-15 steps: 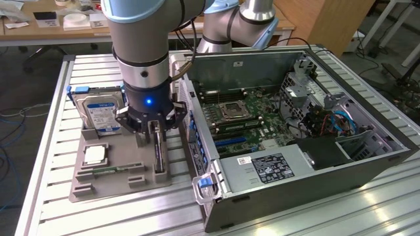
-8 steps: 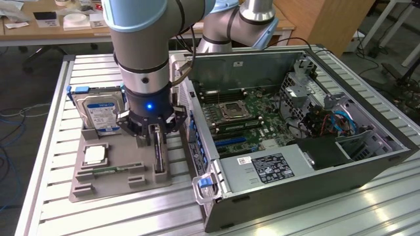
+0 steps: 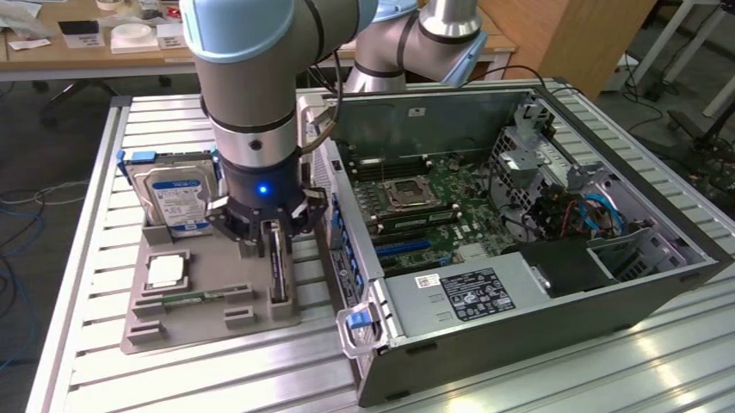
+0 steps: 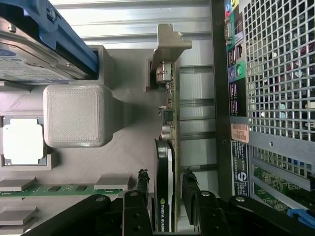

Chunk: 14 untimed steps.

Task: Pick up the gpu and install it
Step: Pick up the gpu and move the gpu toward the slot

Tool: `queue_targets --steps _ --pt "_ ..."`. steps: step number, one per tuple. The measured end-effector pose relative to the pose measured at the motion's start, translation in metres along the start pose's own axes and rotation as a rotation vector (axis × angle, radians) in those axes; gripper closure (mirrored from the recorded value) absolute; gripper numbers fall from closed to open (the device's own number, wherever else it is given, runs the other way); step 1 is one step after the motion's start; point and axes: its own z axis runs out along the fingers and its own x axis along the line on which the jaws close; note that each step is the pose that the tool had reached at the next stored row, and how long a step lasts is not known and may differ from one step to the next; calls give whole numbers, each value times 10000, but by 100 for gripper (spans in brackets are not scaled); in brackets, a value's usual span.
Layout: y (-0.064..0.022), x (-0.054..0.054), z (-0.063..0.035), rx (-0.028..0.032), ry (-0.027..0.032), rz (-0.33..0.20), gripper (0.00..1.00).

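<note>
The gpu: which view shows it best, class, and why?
The wrist view: the gpu stands on edge, green board, black cooler and silver bracket plain, straddled by the open gripper. In the exterior view it is a thin dark edge below the gripper.

We see the gripper (image 3: pixel 274 248) straddling the graphics card (image 3: pixel 277 280), which stands on edge in a gray tray (image 3: pixel 195 331). A thin sliver of room shows between each finger (image 4: pixel 142 184) and the card. Just beside it, on the exterior view's right, stands the back wall of the computer case (image 4: pixel 275 73). On the other side rise a hard drive (image 3: pixel 175 202) and a gray block (image 4: pixel 74 115), with bare tray floor between them and the card. The case lies open on top, over the motherboard (image 3: pixel 448 194).
</note>
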Motion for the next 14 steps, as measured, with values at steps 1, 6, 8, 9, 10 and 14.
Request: queue_targets --steps 1,6,8,9,10,14 --pt "-1 0 12 0 0 0 58" --pt "-4 1 64 0 -1 0 58" --pt "-4 2 85 -1 -1 0 58" --pt "-5 2 94 0 0 0 58" --pt "-5 2 101 -1 -1 0 58" --pt "-6 3 115 2 1 0 58"
